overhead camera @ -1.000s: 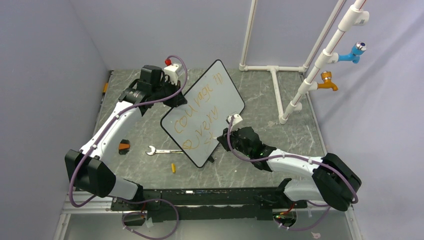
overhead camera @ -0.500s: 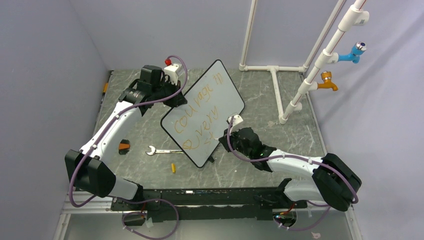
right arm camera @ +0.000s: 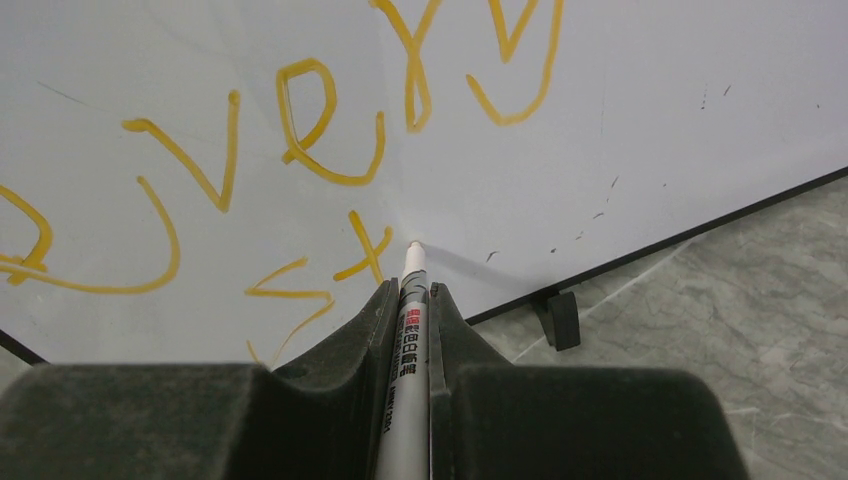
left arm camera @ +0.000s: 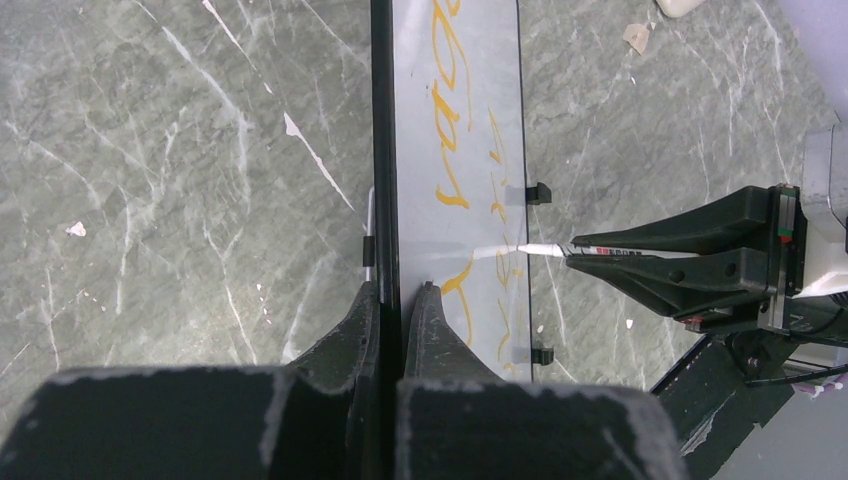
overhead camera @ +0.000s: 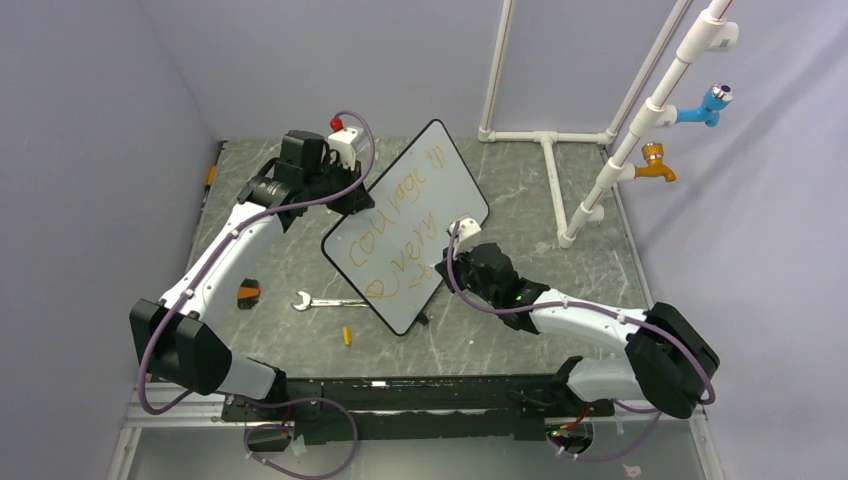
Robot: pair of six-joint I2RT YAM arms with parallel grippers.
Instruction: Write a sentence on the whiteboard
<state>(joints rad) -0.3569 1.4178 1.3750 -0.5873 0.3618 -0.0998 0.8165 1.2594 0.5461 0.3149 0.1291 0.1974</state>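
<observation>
The whiteboard (overhead camera: 440, 200) stands tilted on the table, and my left gripper (overhead camera: 352, 200) is shut on its black left rim (left arm camera: 383, 150). In the left wrist view the fingertips (left arm camera: 397, 290) pinch that edge. The sentence (overhead camera: 398, 232) is orange handwriting in three rows, with a small looped mark at its lower left. My right gripper (overhead camera: 448, 262) is shut on a white marker (right arm camera: 410, 330). The marker's tip touches the whiteboard (right arm camera: 620, 120) just right of fresh orange strokes (right arm camera: 330, 270) under the word "very" (right arm camera: 330, 130).
A silver wrench (overhead camera: 320, 300), a small yellow cap (overhead camera: 347, 336) and an orange-and-black object (overhead camera: 247, 292) lie on the table left of the board. A white pipe frame (overhead camera: 560, 170) with blue and orange taps stands at the back right. A black board foot (right arm camera: 563, 320) rests near the lower rim.
My right gripper has shifted slightly up and left along the board with the marker. The left arm and the whiteboard have stayed still.
</observation>
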